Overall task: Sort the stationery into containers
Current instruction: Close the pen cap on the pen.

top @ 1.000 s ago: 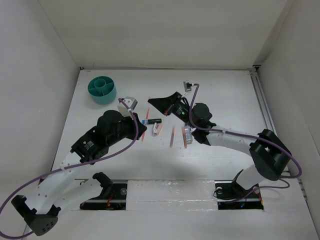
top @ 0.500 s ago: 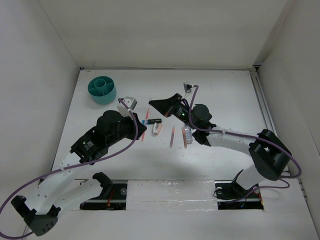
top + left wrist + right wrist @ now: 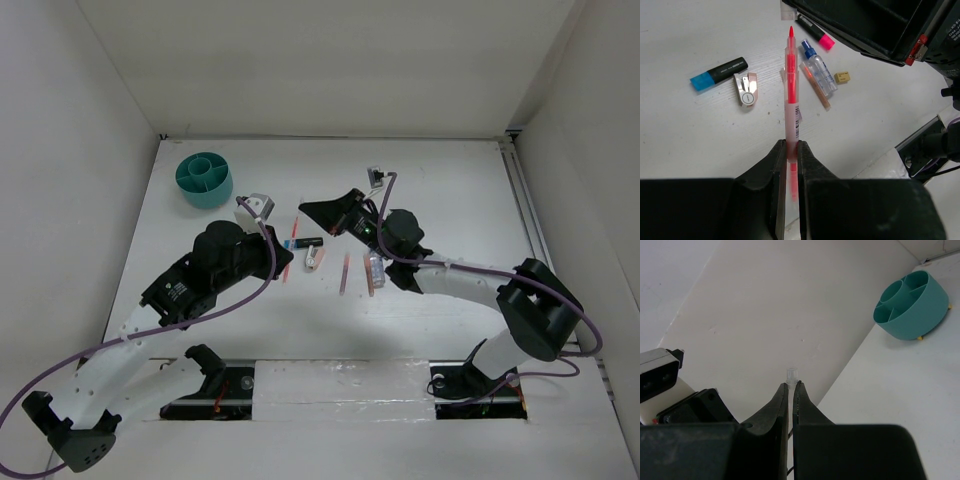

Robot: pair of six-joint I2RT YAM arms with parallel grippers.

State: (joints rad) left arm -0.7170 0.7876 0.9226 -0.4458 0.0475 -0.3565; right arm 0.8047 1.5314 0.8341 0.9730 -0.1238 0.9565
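My left gripper (image 3: 791, 145) is shut on a salmon-pink pen (image 3: 791, 85), whose bare red tip points away towards the right arm; the same pen (image 3: 289, 262) shows from above. My right gripper (image 3: 791, 385) is shut on a small clear cap (image 3: 791, 374) that pokes out past its tips, held above the table (image 3: 450, 200). On the table lie a blue-ended black marker (image 3: 719, 73), a pink-white mini stapler, a blue-capped bottle (image 3: 817, 67), another salmon pen (image 3: 815, 85), a tan block (image 3: 842, 77) and a pink-ended marker (image 3: 815, 34). The teal tub (image 3: 204, 179) stands at the far left.
White walls close in the table on the left, back and right. The right arm's black wrist (image 3: 880, 25) hangs just beyond the pen's tip. In the right wrist view the teal tub (image 3: 911, 305) shows its inner dividers, with nothing visible in them.
My right gripper has edged slightly down with the cap. The left arm and the items on the table have not moved.
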